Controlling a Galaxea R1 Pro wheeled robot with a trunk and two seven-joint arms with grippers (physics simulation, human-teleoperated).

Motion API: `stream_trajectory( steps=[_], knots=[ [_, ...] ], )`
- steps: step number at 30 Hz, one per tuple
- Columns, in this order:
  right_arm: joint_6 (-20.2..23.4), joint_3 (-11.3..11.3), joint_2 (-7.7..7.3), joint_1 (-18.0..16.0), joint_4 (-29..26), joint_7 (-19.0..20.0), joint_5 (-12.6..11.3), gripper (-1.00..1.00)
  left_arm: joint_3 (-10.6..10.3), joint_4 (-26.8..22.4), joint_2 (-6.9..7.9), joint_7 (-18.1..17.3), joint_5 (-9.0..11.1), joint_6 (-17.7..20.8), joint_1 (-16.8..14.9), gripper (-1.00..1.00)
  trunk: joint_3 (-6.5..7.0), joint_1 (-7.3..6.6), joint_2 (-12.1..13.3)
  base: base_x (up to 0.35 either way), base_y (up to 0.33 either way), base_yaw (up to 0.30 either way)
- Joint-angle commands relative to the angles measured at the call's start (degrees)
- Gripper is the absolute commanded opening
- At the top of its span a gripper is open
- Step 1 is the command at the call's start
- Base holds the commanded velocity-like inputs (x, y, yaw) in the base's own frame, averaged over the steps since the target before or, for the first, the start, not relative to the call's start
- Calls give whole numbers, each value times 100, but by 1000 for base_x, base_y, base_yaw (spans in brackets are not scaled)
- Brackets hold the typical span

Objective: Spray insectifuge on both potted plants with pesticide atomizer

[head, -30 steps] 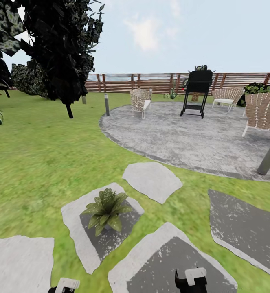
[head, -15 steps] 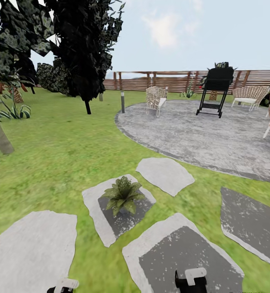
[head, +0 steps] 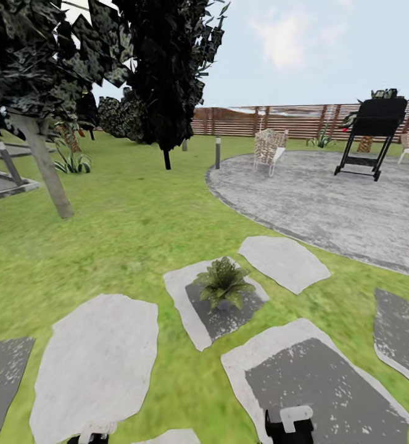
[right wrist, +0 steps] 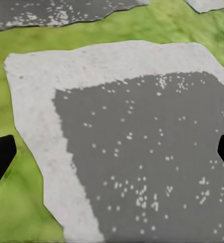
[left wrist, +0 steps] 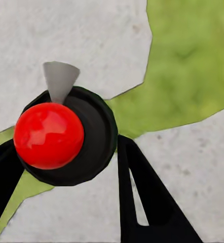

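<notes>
The left claw (left wrist: 66, 144) is clamped on the pesticide atomizer (left wrist: 48, 134): its two black, wedge-shaped fingers (left wrist: 142, 202) press against either side of the bottle's round dark body. Seen from the left wrist, the bottle is topped with a glossy red ball, and a pale grey cone-shaped piece juts out past its rim. Under it lie pale, grainy stepping stones split by a strip of grass.

The right claw (right wrist: 112, 152) is spread wide and holds nothing. Its dark fingertips (right wrist: 0, 157) barely show at the two edges of the right wrist view. It hangs over a flat, irregular stepping stone (right wrist: 137, 152), pale at the rim, with a dark grey patch flecked with white.

In the head view both claws sit at the lower edge, the left claw (head: 96, 431) and the right claw (head: 289, 424). Ahead, between them, one potted plant (head: 224, 283), a low rosette of pointed green leaves, stands on a stone (head: 182, 296) with nothing between it and the claws.

Further off, the lawn (head: 124, 222) meets a round, rough grey patio (head: 327, 203) carrying a woven chair (head: 269, 148) and a black grill (head: 371, 132). A short post (head: 218, 152) stands at the patio's edge. Dark, ragged-leaved trees (head: 161, 74) rise to the left, and a brown slatted fence (head: 278, 122) closes the back.
</notes>
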Motion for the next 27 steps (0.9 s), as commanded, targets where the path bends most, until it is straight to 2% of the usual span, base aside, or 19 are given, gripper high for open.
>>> stream_trajectory(
  steps=[1, 11, 27],
  knots=[
    [-4, -9, 1, -4, 6, -49, 56, 100, -16, 5, 2, -16, 14, -18, -4, -100, -5, -3, -2, -217, 238, 277],
    [-5, -6, -7, -4, 6, -49, 57, 100, -16, -2, 2, 6, 31, -18, -6, -100, -5, -3, -2, -172, 238, 277],
    [-2, 0, -7, -4, 6, -49, 65, 100, -16, 5, 10, 19, 31, -9, -2, -100, -5, -3, -2, -4, 238, 278]
  ],
)
